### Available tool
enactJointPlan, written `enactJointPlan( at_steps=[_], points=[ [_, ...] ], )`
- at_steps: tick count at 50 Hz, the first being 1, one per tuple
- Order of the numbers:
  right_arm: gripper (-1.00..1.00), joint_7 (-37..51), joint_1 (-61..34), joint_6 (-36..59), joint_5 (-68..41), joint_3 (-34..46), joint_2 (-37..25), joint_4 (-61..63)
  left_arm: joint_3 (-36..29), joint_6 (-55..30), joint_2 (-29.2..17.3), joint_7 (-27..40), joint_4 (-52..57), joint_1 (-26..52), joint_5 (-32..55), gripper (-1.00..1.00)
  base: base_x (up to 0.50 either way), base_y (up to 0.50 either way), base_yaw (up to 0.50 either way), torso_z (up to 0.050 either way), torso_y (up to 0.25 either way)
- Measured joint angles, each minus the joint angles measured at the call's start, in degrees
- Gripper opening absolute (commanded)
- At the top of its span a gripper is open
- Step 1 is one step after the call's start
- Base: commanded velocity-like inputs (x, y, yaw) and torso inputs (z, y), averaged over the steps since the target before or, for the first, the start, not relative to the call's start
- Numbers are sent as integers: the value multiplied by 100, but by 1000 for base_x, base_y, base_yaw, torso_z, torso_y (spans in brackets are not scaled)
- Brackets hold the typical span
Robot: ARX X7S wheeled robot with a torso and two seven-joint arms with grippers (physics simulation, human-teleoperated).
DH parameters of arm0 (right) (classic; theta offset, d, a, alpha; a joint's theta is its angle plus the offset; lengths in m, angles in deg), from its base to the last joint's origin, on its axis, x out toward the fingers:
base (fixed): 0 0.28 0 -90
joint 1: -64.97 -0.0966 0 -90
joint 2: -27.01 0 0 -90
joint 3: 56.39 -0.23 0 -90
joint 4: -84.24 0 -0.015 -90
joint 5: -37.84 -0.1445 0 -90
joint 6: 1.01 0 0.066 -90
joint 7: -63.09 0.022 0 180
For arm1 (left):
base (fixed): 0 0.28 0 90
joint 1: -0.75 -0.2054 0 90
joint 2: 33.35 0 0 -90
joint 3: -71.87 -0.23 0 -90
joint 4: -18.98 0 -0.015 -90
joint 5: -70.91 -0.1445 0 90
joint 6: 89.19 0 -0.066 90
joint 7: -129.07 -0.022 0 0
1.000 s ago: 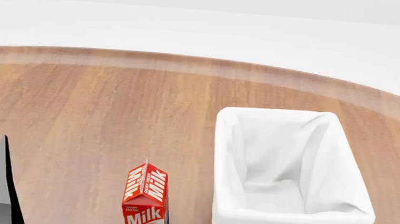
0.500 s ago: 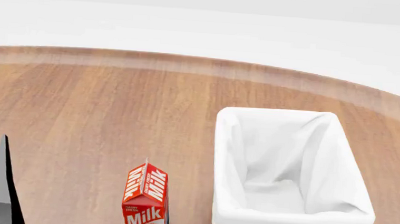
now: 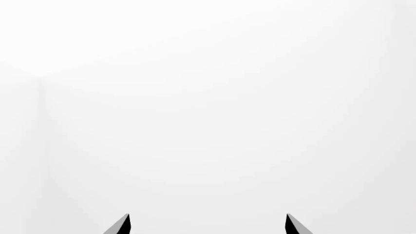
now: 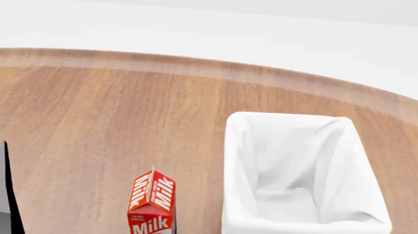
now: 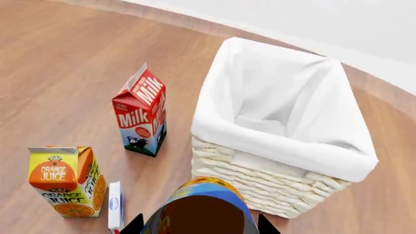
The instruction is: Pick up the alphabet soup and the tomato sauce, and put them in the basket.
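My right gripper (image 5: 200, 225) is shut on the alphabet soup (image 5: 202, 202), a can with a blue and orange-yellow label, and holds it above the table in front of the basket (image 5: 281, 148). The basket, cream wicker with a white cloth lining, is empty and also shows in the head view (image 4: 298, 229) at the right. My left gripper (image 3: 208, 225) is open and empty, with only a white wall before it. One dark finger (image 4: 1, 196) of it shows at the lower left of the head view. The tomato sauce is out of view.
A red milk carton (image 4: 152, 209) stands left of the basket and also shows in the right wrist view (image 5: 141, 114). An orange juice carton (image 5: 66, 181) and a small white and blue box (image 5: 116, 210) stand near it. The round wooden table (image 4: 121, 105) ends at the far side.
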Motion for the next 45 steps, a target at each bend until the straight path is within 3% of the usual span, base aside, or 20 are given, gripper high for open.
enactJointPlan(
  at_steps=[24,45],
  points=[
    [-100,536,-1914,-290,-1428,-307,-315,-54,2,-8,-35,31,-4,18,40,100,0,0,0,0,0],
    [-100,571,-3428,59,-1479,203,242,-1022,10,19,-71,69,-18,0,71,100,0,0,0,0,0]
  ],
)
